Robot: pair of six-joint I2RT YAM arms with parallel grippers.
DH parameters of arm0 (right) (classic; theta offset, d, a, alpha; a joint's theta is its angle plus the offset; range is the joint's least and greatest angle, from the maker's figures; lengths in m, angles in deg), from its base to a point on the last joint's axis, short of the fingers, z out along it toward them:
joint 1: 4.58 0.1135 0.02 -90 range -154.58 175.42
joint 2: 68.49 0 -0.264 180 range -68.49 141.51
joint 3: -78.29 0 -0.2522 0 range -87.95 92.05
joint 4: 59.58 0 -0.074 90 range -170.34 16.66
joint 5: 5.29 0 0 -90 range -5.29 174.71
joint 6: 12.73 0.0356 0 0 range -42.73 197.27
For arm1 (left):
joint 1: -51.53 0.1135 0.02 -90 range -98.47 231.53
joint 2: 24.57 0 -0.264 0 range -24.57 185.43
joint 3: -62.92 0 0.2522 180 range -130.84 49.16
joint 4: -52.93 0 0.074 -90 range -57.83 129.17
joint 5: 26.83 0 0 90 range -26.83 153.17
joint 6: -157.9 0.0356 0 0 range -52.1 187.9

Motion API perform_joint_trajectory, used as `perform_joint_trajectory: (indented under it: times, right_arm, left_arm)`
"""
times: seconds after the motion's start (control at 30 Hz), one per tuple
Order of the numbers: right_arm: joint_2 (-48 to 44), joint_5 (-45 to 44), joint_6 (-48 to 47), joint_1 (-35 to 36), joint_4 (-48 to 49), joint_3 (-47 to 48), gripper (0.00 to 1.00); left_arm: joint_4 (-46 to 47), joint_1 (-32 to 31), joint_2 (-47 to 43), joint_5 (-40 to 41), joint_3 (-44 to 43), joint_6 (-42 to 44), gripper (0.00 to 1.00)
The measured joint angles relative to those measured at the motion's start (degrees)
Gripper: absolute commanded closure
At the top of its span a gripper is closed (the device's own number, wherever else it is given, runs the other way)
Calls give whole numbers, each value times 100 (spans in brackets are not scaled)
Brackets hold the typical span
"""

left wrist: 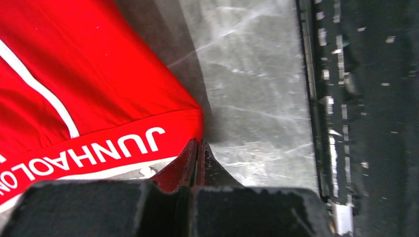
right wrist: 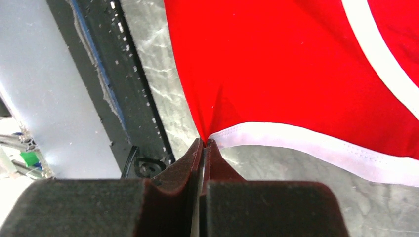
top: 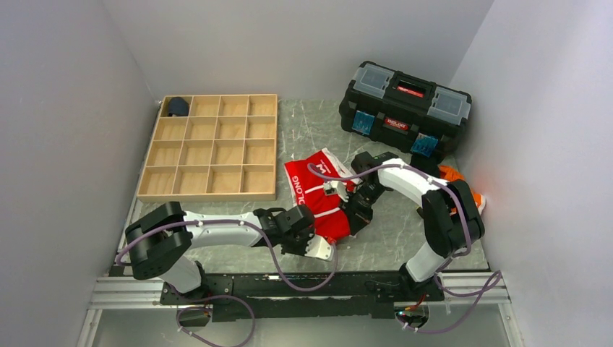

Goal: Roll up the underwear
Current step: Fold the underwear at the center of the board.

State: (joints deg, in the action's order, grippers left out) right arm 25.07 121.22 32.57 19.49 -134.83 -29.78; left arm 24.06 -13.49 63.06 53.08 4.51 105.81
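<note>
The red underwear (top: 318, 189) lies spread flat on the marble table in front of the toolbox. Its red band with white letters runs along the left side. My left gripper (top: 323, 235) is at the garment's near corner. In the left wrist view the left gripper (left wrist: 197, 144) has its jaws shut, pinching the corner of the lettered waistband (left wrist: 99, 153). My right gripper (top: 356, 215) is at the near right edge. In the right wrist view the right gripper (right wrist: 203, 142) is shut on a corner of the white-trimmed hem (right wrist: 316, 145), and the fabric puckers at its tips.
A wooden compartment tray (top: 209, 148) stands at the back left, with a dark navy bundle (top: 177, 107) in its far-left cell. A black toolbox (top: 405, 108) stands at the back right. An orange cloth (top: 457, 175) lies behind the right arm. A black rail (top: 303, 285) runs along the near edge.
</note>
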Motion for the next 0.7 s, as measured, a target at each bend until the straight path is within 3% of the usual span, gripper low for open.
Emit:
perform_joint_trajectory:
  times: [0.7]
  right_arm:
    - [-448,-225,-802,175,-1965,96,100]
  left_arm:
    - [-1569,-343,0,-1215,-1115,-452,100]
